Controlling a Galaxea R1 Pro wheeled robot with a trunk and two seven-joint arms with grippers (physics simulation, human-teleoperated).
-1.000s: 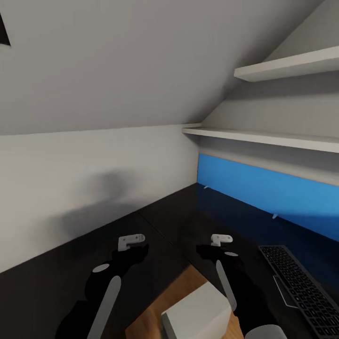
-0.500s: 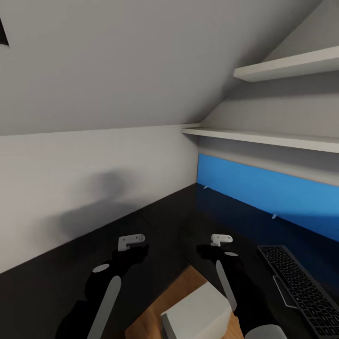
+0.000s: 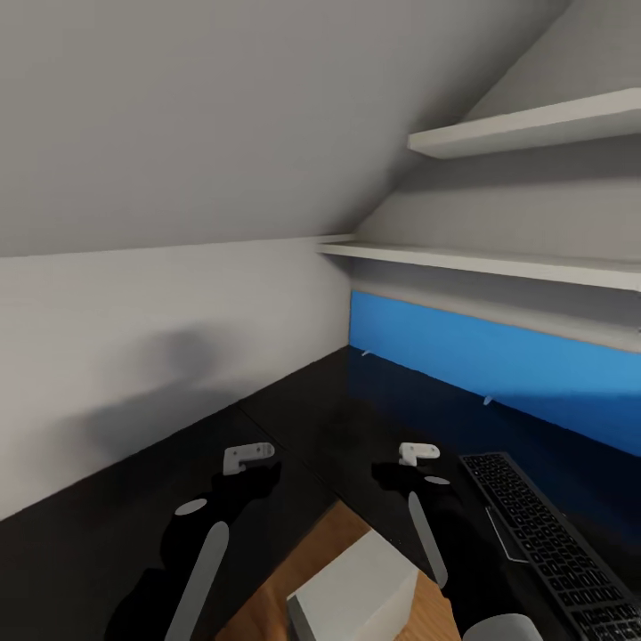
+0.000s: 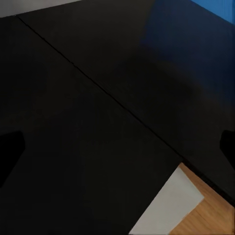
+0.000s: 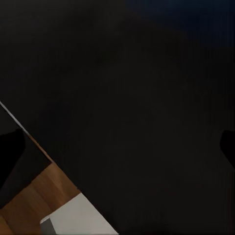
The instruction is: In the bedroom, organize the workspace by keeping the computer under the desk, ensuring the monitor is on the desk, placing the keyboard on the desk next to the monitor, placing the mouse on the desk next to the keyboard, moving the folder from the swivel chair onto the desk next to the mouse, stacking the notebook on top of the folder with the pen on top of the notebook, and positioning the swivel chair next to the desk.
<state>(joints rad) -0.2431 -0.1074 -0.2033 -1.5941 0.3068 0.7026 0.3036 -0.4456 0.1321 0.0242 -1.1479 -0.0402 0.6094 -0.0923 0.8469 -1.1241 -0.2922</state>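
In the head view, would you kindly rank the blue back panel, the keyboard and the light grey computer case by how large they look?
1. blue back panel, though it lies farthest away.
2. keyboard, cut off by the frame.
3. computer case, also cut off; close to the keyboard, so unsure.

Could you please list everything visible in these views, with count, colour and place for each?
desk: one, glossy black top, spanning the foreground
blue panel: one, bright blue, along the desk's back edge
keyboard: one, dark keys in a grey frame, on the desk at the right
computer: one, light grey box, on the wood floor at the desk's near edge
shelves: two, white, on the wall above the blue panel
wall: white, sloped ceiling above it
left gripper: one, white tips on a black arm, over the desk
right gripper: one, white tips on a black arm, over the desk near the keyboard
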